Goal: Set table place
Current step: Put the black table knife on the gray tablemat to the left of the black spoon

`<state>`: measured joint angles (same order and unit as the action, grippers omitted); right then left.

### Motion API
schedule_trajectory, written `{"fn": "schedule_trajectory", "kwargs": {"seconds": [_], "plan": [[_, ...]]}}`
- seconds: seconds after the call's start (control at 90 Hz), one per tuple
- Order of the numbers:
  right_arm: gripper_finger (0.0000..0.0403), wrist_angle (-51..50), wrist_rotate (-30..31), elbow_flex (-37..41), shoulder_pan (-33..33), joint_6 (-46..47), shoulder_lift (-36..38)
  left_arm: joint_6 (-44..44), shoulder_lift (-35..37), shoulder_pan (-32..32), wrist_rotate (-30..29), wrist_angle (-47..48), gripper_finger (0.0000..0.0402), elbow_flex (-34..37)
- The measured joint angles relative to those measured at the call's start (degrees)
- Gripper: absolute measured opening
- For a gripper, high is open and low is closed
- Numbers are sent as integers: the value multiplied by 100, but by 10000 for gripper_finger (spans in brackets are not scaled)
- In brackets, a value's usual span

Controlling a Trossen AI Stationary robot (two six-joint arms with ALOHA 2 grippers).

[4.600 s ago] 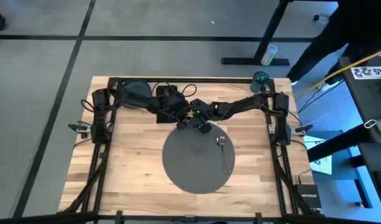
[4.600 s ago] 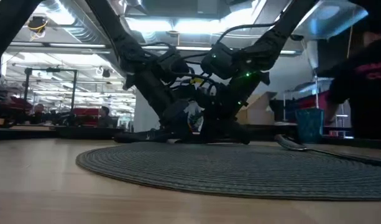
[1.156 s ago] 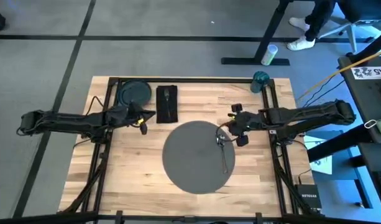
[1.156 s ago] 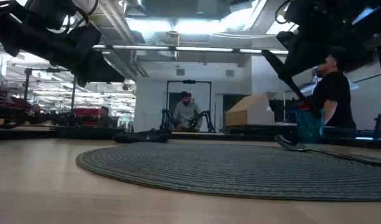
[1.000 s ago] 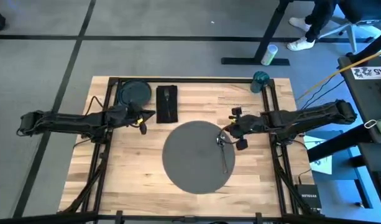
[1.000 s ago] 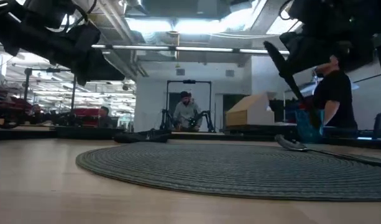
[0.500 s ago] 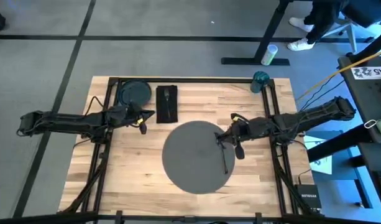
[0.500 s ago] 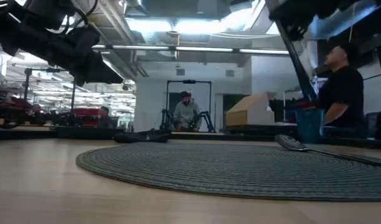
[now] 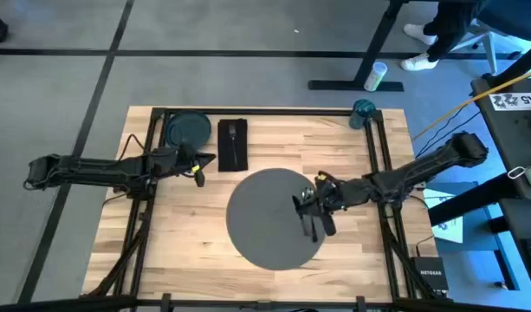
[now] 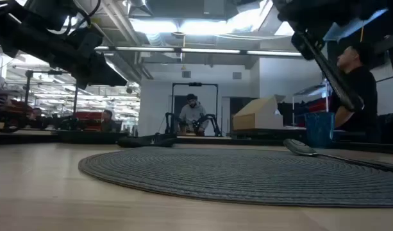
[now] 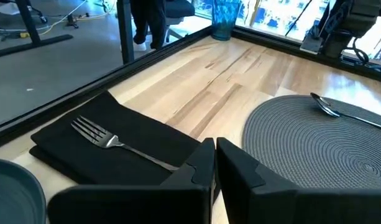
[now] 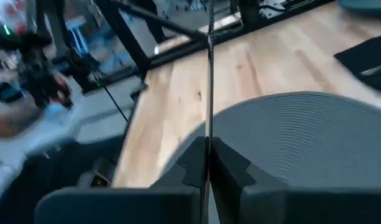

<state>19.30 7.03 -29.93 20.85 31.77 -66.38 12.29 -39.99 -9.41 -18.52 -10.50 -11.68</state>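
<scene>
Only readable text from my cameras: "NETGEAR" on the small black box on the bench's near right corner, high view. A white sign at the right edge has print, partly legible, looks like "SAS", can't confirm. Nothing legible in the low or wrist views.

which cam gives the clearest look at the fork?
Left wrist view: the fork lies in full on the black napkin, tines and handle distinct. The high view shows it only as a thin sliver on the napkin. In the low view I cannot make it out. The right wrist view shows only a napkin corner and what looks like a sliver of the fork.
</scene>
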Motion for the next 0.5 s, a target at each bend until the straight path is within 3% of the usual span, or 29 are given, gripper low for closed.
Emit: {"fn": "schedule_trajectory", "kwargs": {"seconds": [0.2, 0.5], "plan": [[0, 1280, 292, 307, 256, 620, -627, 45, 0, 0, 0, 1, 0, 0], [0, 1411, 488, 320, 366, 1024, -1373, 86, 0, 0, 1, 3, 0, 0]]}}
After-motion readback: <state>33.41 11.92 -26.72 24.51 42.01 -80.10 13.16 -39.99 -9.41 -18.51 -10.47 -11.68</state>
